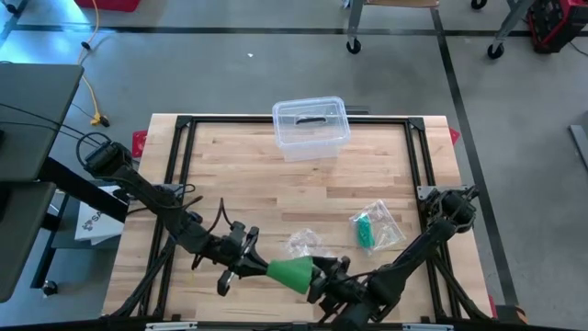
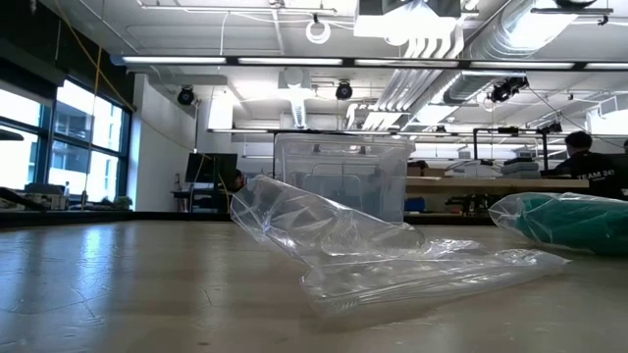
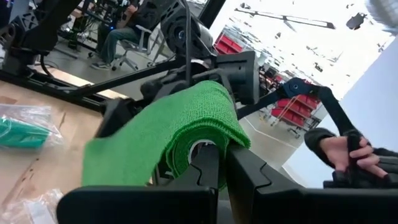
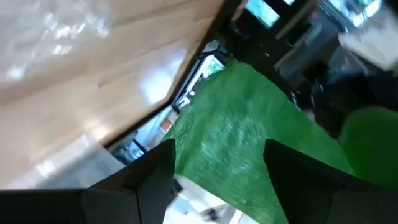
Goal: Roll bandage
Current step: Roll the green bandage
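A green bandage [image 1: 292, 273] hangs between my two grippers above the table's near edge. Its rolled part [image 3: 200, 140] is at my left gripper [image 1: 246, 260], and its loose strip [image 4: 242, 137] spreads wider toward my right gripper [image 1: 323, 279]. My left gripper [image 3: 225, 174] is shut at the roll's near end, where the pale core [image 3: 202, 149] shows. My right gripper [image 4: 217, 168] has the strip between its two fingers. Neither gripper shows in the low view. My left gripper has the bandage roll by its near end [image 3: 211, 155], the fingers lying level along the roll's axis. The fingers hide the exact contact. The roll is lifted clear of the table, its strip leading off toward my right gripper. My right gripper is part open around the loose strip [image 4: 224, 155], coming level from the table's right. The flat cloth fills the gap between them. The strip is clear of the table and runs fairly straight to the roll [image 4: 373, 134].
A clear lidded bin [image 1: 310, 127] stands at the far middle. An empty clear bag [image 1: 303, 244] lies just beyond the grippers, and a bag with another green bandage [image 1: 375, 228] lies to the right. A person's hand [image 3: 345, 152] shows beyond the table.
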{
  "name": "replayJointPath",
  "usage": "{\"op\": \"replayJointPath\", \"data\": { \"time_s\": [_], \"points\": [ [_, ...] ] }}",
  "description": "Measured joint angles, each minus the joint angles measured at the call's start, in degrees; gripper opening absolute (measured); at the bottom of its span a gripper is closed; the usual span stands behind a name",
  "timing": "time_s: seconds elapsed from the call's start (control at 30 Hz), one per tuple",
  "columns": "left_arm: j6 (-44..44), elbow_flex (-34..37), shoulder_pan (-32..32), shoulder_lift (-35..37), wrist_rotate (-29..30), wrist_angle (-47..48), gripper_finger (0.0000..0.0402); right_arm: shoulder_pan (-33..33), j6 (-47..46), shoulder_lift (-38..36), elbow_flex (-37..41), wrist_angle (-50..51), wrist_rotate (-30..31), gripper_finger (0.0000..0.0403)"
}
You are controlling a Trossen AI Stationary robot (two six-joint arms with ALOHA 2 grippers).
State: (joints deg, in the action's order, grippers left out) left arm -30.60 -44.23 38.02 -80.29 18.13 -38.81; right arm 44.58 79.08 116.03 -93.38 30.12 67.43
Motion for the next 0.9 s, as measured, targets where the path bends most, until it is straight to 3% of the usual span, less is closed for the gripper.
{"op": "replayJointPath", "data": {
  "time_s": [0.33, 0.9],
  "points": [
    [0.67, 0.00, -1.35, 0.00, -1.43, 0.09, 0.0006, 1.66, 5.01, 0.02, -0.22, 8.45, -1.65, 0.0239],
    [0.89, 0.03, -2.86, 0.00, -2.38, -0.56, 0.0006, -2.03, 14.17, 0.02, -0.24, -0.07, -4.73, 0.0238]
  ]
}}
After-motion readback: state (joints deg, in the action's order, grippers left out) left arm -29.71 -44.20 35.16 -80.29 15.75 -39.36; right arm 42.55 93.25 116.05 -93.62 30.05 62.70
